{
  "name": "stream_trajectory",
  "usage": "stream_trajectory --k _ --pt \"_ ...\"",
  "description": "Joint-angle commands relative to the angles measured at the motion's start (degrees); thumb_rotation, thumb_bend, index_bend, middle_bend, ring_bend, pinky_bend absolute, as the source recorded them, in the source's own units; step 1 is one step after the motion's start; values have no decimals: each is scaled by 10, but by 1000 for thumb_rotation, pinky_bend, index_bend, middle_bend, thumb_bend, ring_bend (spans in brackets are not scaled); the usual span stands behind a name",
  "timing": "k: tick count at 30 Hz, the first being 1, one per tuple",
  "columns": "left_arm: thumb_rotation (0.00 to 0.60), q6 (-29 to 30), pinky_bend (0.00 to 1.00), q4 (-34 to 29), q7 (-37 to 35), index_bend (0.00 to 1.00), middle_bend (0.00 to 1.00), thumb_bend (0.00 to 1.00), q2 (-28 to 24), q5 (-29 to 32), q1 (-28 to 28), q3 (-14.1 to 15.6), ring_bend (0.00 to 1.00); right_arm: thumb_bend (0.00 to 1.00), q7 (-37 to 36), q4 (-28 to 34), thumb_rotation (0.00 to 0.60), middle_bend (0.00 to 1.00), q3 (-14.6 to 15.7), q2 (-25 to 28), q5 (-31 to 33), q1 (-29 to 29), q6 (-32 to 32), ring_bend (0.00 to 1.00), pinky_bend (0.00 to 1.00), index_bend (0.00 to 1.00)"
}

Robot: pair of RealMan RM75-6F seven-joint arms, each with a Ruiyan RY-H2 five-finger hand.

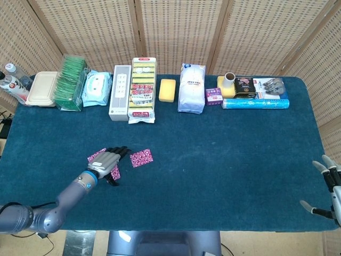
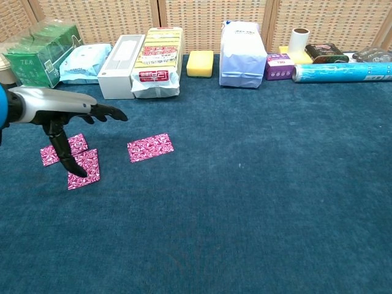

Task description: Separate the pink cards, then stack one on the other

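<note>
One pink card [image 2: 150,147] lies flat on the desk [image 2: 275,184], apart from the left hand [image 2: 67,113] on its right. Two overlapping pink cards [image 2: 76,160] lie beneath that hand, which is released, fingers spread. The right hand [image 1: 330,186] holds nothing, fingers apart.

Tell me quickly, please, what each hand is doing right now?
Left hand: open, fingers spread above the pink cards, holding nothing.
Right hand: open, holding nothing.
</note>
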State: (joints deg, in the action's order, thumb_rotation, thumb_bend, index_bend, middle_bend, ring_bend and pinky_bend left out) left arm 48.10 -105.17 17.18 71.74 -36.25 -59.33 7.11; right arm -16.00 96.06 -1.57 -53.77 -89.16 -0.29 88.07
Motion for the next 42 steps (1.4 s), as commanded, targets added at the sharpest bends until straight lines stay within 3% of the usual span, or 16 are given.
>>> stream_trajectory --k 1,4,7,12,16,32,42 --pt "600 9 71 33 -27 0 0 81 -2 -67 39 10 0 0 -2 -2 600 0 -1 0 1 0 0 0 0 102" --pt "600 15 71 51 -57 0 0 102 -3 -124 68 13 0 0 -3 -1 600 0 -1 0 2 0 -1 0 0 102" --pt "600 42 71 85 -116 2 0 135 -5 -227 116 18 0 0 -2 -1 600 0 0 0 1 1 -2 0 0 103" --pt "600 77 71 148 -177 131 0 202 2 -343 157 25 0 0 4 2 600 0 1 -1 -1 2 -4 0 0 103" --pt "600 109 71 205 -177 214 0 217 21 -418 180 33 0 0 11 7 600 0 1 -1 -1 4 -7 0 0 103" --pt "600 126 71 290 -66 221 0 204 57 -539 193 37 0 0 12 10 600 0 0 -2 5 2 -6 0 0 102" --pt "600 95 71 298 -5 221 0 202 77 -561 189 31 0 0 7 9 600 0 -1 0 6 2 -5 0 0 103"
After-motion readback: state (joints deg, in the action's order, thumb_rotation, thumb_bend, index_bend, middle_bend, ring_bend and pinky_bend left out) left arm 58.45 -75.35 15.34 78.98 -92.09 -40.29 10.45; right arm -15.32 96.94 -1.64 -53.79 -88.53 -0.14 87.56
